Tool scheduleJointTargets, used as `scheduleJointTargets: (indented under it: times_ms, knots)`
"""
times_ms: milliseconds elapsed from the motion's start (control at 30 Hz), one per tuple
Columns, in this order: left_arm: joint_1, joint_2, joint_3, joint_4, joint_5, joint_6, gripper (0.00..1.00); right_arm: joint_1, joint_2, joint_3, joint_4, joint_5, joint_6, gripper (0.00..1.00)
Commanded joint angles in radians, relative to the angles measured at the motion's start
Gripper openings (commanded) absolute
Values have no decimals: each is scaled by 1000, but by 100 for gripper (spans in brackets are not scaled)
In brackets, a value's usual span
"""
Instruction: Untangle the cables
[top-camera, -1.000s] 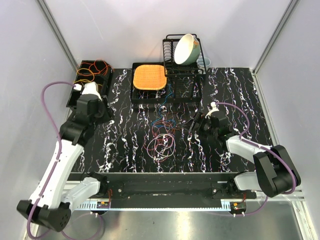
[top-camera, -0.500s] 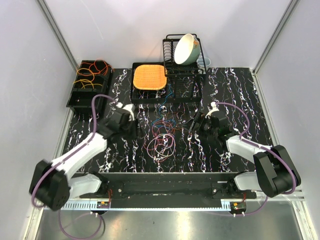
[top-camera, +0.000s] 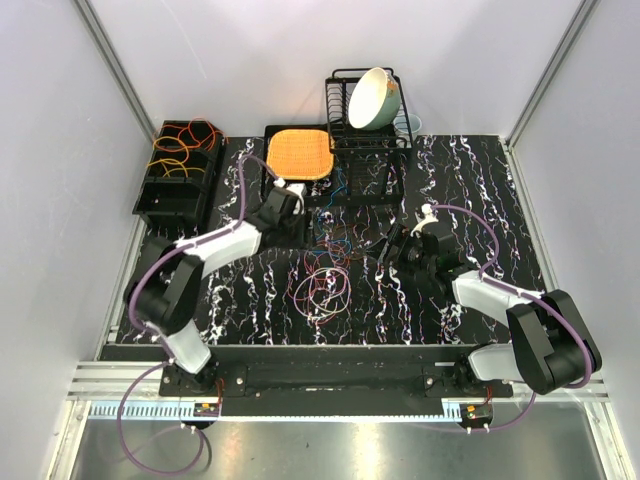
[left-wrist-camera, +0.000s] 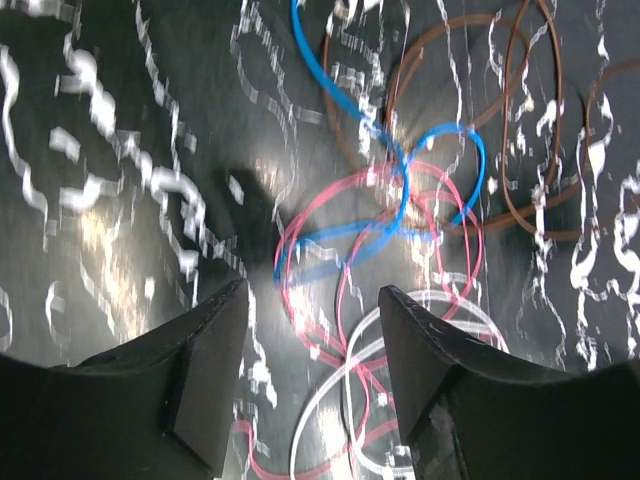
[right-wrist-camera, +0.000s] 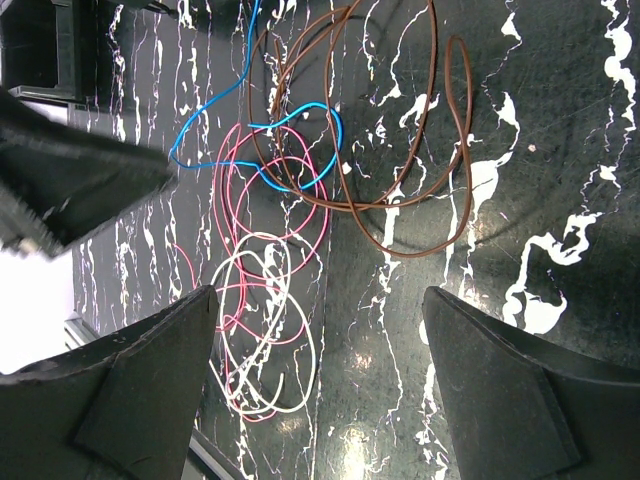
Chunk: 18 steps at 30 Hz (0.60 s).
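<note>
Tangled thin wire cables (top-camera: 322, 272) in blue, pink, white and brown lie on the black marbled table (top-camera: 470, 180) just in front of the black wire dish rack (top-camera: 335, 120).
The left gripper (left-wrist-camera: 312, 300) and right gripper (right-wrist-camera: 318, 300) are both spread and empty, near the pile. The wires look light and springy, apt to drag neighbours; a free outer arc seems the best hold. Blur in the left wrist view hides which strand lies uppermost.

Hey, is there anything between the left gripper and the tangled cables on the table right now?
Nothing visible stands in the way. The left gripper is open and faces the cables directly, with only bare table between its fingers and the tangle.
</note>
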Motion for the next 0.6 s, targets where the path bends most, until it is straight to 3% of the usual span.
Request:
scheduleJointTargets:
  times_ms: [0,67,233,300,333,467,567]
  knots:
    - [-3,88,120,26,-25,69,58,-6,9,21,26,-18,0,89]
    - [-1,117,134,18,-35,76,55,-6,12,23,26,-21,-3,89]
    - [-1,149,163,9,-22,73,23,-8,17,26,26,-27,-4,89]
    - [-1,155,174,0,-32,72,15,-7,17,24,26,-27,-4,89]
    - [-3,157,180,-19,-35,72,3,-7,15,26,26,-26,-4,89]
    - [-5,109,235,-97,-48,83,0,-7,14,24,24,-26,-7,89]
    - [-6,17,391,-224,-70,92,0,-7,14,24,23,-26,-4,89]
